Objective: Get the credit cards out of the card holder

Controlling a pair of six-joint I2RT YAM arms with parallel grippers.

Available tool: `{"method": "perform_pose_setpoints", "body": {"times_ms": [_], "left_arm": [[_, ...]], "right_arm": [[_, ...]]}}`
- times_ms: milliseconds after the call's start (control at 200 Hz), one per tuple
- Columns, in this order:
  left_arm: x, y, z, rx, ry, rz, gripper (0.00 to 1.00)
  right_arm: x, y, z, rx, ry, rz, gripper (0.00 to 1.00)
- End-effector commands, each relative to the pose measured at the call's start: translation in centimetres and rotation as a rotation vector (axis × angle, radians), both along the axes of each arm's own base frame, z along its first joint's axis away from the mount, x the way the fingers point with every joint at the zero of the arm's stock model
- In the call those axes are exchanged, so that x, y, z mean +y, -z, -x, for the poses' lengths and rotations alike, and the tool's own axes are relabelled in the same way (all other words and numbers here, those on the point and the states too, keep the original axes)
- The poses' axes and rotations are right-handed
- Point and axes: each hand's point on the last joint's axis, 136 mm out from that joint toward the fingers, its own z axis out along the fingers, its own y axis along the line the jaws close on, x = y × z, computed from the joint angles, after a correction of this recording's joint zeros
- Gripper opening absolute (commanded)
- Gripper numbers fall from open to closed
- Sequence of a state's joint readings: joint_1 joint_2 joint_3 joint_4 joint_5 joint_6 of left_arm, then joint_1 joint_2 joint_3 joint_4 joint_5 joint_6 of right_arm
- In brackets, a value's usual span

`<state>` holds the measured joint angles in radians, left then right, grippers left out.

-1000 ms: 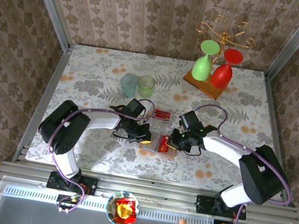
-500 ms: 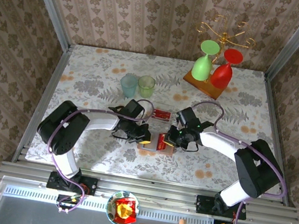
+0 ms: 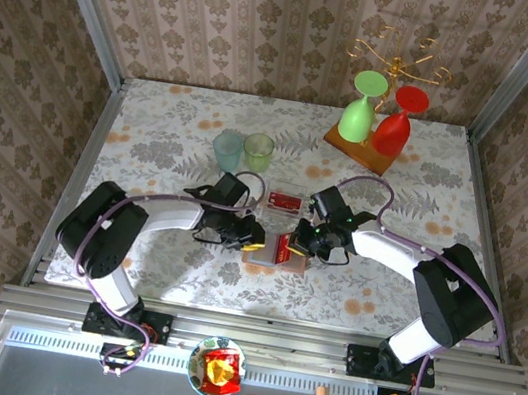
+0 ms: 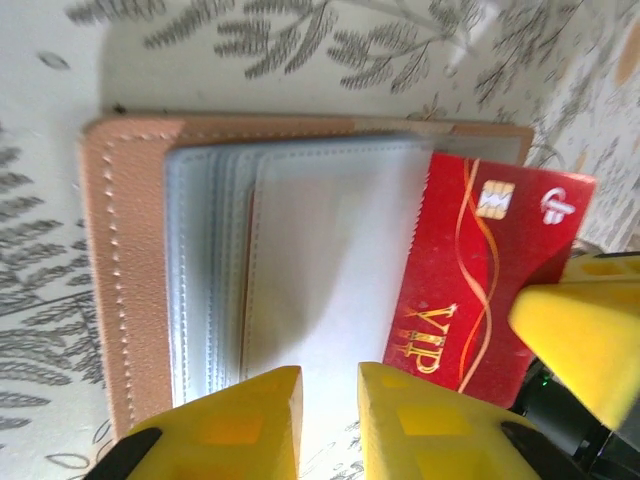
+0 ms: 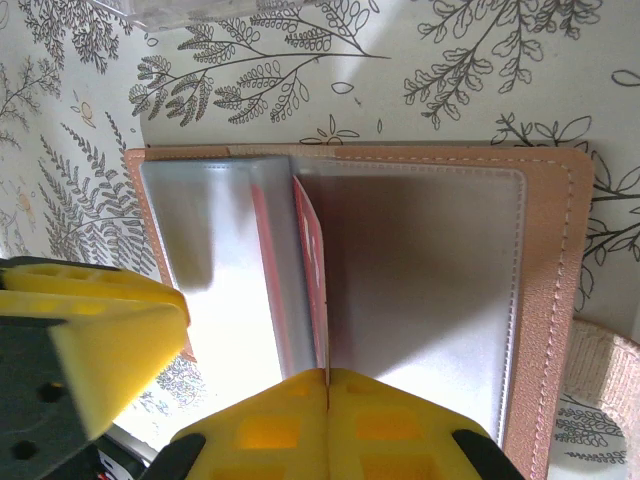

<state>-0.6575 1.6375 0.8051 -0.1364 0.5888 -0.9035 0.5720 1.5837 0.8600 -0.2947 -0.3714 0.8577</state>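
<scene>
Step in hand looks like pulling one card free. The card holder (image 3: 269,257) lies open between both claws. The right claw (image 5: 327,378), on the holder's right side, is closed tight on the edge of a red card (image 4: 480,270) that sticks half out of a clear sleeve. The left claw (image 4: 330,380), over the holder's left side, has its jaws a slit apart, apparently gripping nothing. Next likely needs the right claw to draw the card clear while the left pins the holder. Beyond the holder lies another red card (image 3: 286,201).

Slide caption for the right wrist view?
Right gripper pinches a red credit card standing between the clear sleeves of the open tan card holder.
</scene>
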Motion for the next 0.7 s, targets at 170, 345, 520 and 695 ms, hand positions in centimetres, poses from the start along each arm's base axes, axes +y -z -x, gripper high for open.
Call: {"method": "perform_pose_setpoints", "body": {"times_ms": [170,345,520,695], "left_arm": [[1.2,-2.0,-1.2,-0.051,-0.026,0.006,0.23],[1.7,-2.4,-1.9,-0.064,-0.049,0.012,0.23],[2.7,-2.8,-2.9,-0.077,-0.085,0.017,0.21],[4.1,-3.2,-3.6,-0.097,-0.129,0.016,0.21]], "right_arm": [[-1.0,-2.2,0.0,-0.063,-0.094,0.080,0.02],[-2.1,-3.4,0.5,-0.117,-0.304,0.198,0.00],[-2.7,-4.6,0.6,-0.195,-0.551,0.299,0.00],[-2.9,-5.2,0.2,-0.239,-0.780,0.377,0.00]]}}
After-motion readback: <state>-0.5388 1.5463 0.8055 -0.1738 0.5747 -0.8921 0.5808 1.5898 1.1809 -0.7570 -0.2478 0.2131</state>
